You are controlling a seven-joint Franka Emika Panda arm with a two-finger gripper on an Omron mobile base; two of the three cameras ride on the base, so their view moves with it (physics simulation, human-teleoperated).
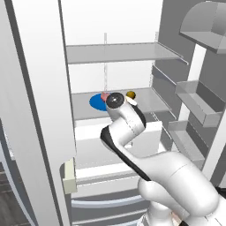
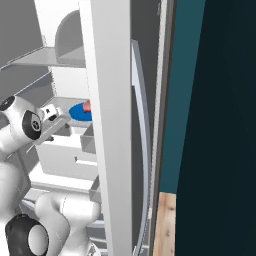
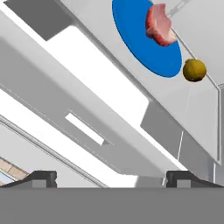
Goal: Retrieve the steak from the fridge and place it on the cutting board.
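The fridge stands open in front of me. On its middle shelf lies the steak, a pinkish-red slab resting on a flat blue plate. The same steak peeks out just past my wrist, and from the other side the steak sits on the blue plate. My gripper is open, its fingertips wide apart with nothing between them. It hangs in front of the shelf, short of the steak, above the white drawer. The cutting board is out of view.
A small round yellow-brown fruit lies on the shelf right beside the plate, also visible as the fruit. Door bins line the open door at right. The other door's edge stands close beside the arm. A strip of light wood shows low down.
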